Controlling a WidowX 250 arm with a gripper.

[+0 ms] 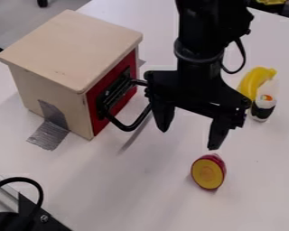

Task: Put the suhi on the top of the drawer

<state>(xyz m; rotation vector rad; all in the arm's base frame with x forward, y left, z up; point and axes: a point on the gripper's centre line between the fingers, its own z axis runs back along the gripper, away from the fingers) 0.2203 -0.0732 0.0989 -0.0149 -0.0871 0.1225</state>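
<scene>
Sushi [263, 108] beside yellow banana [253, 83]

I see a white tabletop [264, 189] across most of the frame, its surface evenly lit. Past its edge, I make out grey floor [17, 20] at the upper left and something dark [286, 10] at the upper right.
</scene>
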